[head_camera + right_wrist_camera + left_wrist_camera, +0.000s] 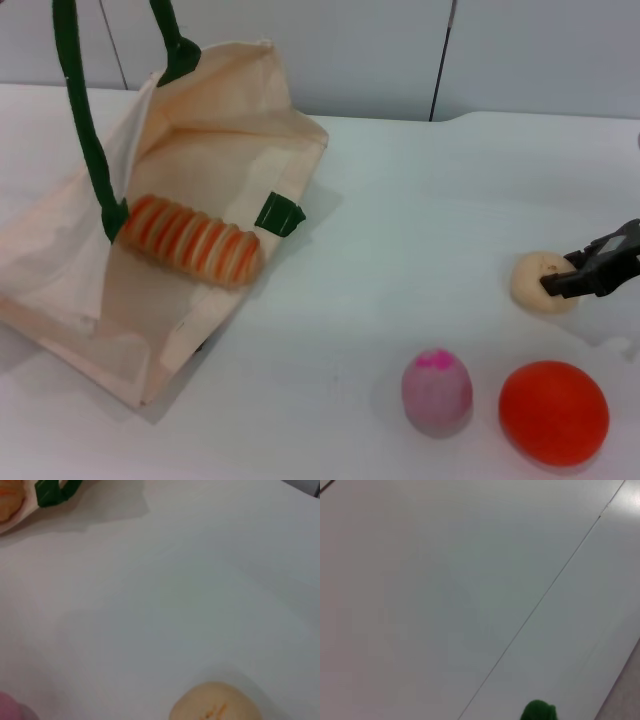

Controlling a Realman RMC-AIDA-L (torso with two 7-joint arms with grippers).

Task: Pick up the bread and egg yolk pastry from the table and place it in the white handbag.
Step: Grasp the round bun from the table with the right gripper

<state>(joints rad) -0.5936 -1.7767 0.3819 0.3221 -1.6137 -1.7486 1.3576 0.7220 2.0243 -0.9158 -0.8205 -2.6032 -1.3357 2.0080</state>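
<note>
The right gripper (556, 284) is reaching the egg yolk pastry (538, 281) at four o'clock; its claw is open. It should straddle the ball evenly. The bread (192, 240) is lying in the white handbag (60, 270).

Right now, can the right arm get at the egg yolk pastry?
Probably yes: the right gripper is already at the egg yolk pastry, on bare table, with the pink-topped egg and orange ball apart from it.

Egg yolk pastry (215, 703) on table (175, 595)

Egg yolk pastry (215, 703) edge-cropped
</note>
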